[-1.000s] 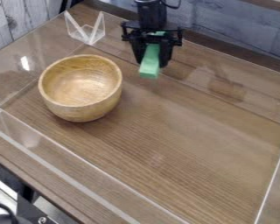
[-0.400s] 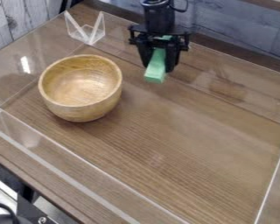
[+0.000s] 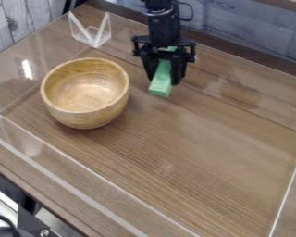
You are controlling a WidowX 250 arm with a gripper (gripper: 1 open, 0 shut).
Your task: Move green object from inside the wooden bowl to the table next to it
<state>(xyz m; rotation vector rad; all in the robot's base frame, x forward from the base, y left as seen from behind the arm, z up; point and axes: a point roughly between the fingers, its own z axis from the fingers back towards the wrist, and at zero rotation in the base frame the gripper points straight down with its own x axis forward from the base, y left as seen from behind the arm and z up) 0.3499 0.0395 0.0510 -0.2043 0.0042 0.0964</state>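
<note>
Lower than before, the hand (image 3: pixel 165 61) pinches the green block (image 3: pixel 162 81), right of the wooden bowl (image 3: pixel 85 93); the lowering step seems underway, next needing table (image 3: pixel 176 153) contact beside the bowl, then release.

Bright, fairly even light | soft pale sheen toward the far left of the tabletop (image 3: pixel 176 167) | shading inside the bowl (image 3: pixel 85 93) | low resolution, fine detail soft | dark gripper (image 3: pixel 165 63) poorly resolved | light source: cannot tell
</note>
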